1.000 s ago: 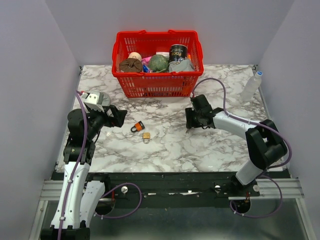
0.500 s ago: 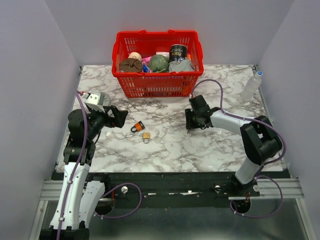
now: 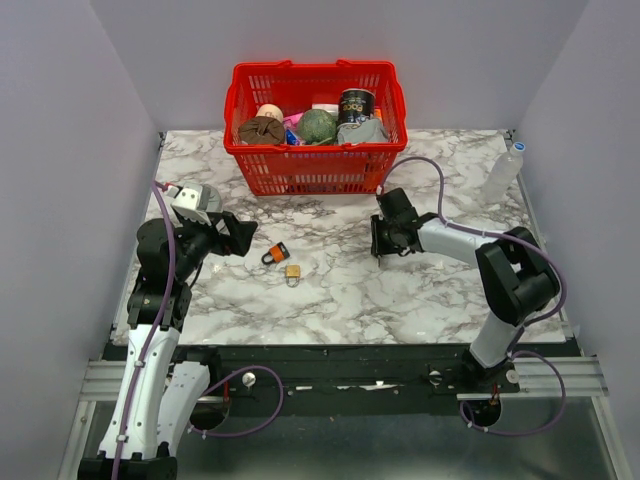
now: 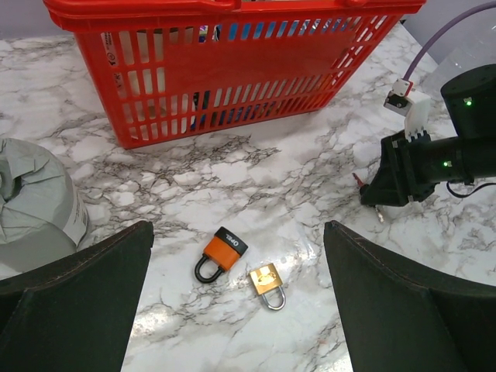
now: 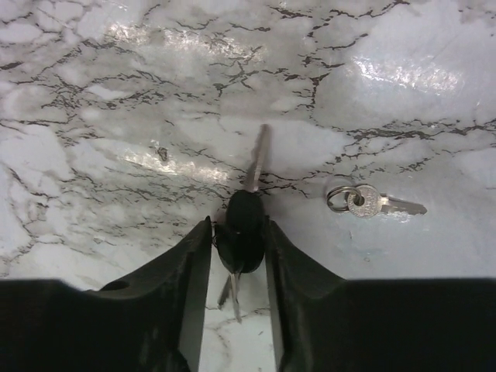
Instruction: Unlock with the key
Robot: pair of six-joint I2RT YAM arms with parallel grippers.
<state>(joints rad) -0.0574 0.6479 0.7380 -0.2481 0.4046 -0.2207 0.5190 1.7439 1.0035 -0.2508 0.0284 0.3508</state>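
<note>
Key [image 5: 242, 225]: flat on the marble table [image 5: 116, 116], black head between the right gripper [image 5: 238, 231] tips, blade pointing straight away from the claw.
Right gripper: jaws hug both sides of the head. Biting or just short, cannot tell.
Left gripper [image 3: 240, 237]: gaping, empty, well apart, so it's the right arm's job.
</note>
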